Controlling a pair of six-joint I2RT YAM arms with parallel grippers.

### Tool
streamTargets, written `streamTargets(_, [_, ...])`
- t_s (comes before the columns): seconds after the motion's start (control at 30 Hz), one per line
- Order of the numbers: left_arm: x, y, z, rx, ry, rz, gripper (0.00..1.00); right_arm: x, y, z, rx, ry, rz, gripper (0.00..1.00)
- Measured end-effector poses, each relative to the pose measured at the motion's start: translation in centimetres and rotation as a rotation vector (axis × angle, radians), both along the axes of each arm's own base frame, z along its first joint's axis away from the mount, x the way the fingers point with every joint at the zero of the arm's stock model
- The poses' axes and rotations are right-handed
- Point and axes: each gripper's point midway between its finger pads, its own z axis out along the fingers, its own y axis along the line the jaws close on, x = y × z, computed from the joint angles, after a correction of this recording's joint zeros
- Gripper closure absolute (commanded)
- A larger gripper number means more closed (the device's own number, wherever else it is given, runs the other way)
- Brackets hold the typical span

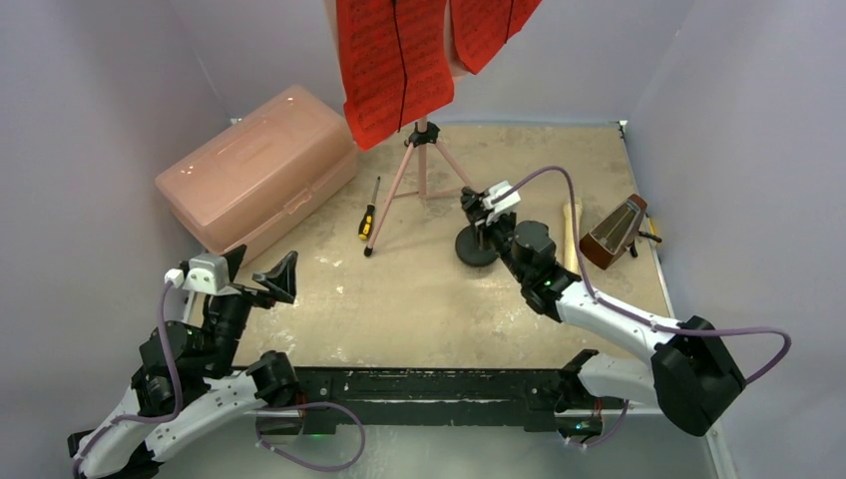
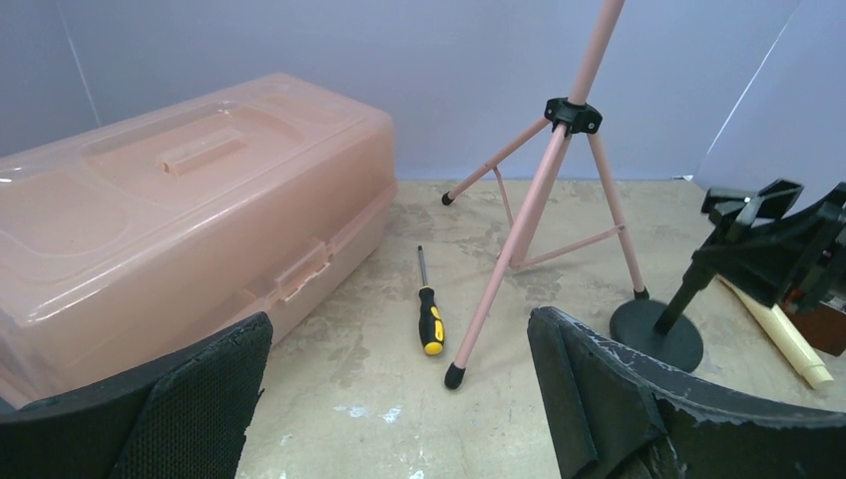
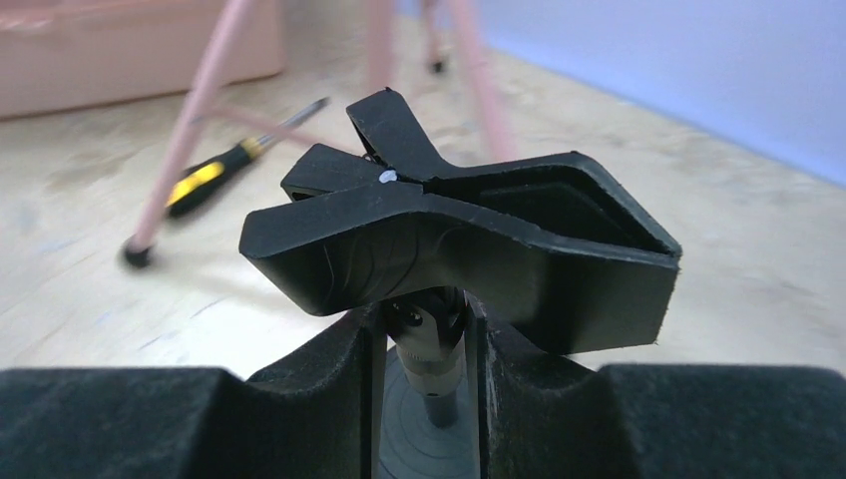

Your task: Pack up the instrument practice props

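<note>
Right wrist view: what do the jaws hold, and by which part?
The black clip stand, gripped by its thin upright post just under the clip.

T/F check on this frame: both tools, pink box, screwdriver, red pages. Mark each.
1. The left tool is open and empty. True.
2. The right tool grips the screwdriver. False: it is shut on the stem of the black clip stand.
3. The pink box has its lid open. False: the lid is shut.
4. The screwdriver lies between the pink box and the music stand. True.
5. The red pages lie flat beside the screwdriver. False: they hang on the music stand.
</note>
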Motion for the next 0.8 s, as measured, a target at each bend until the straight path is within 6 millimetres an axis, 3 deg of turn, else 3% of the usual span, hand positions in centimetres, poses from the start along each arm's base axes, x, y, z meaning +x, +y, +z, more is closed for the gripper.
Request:
streamTargets(0.2, [-0.1,0.2,0.1,-0.010,-0.006,0.000,0.01,4.7,-7.4,3.7,0.002,-0.089,-0.317,1.00])
streamTargets(0.37, [-0.2,0.3,0.1,-0.015,-0.009,-0.001,0.01,6.8,-14.1,6.3,0.003,-0.161,-0.574,1.00])
streamTargets(0.5, [-0.2,0.3,0.2,-0.020,-0.012,-0.001,0.01,8.2,-17.8,8.0,-0.001,-0.207,-0.716,1.00])
streamTargets(0.63, [-0.3,0.4,0.3,-0.027,-0.017,-0.001,0.01,10.1,-21.8,8.9,-0.018,-0.231,-0.851,1.00])
streamTargets(0.8, [-0.3,0.5,0.3,-0.029,-0.018,-0.001,0.01,12.2,-25.8,8.1,-0.049,-0.218,-0.970,1.00])
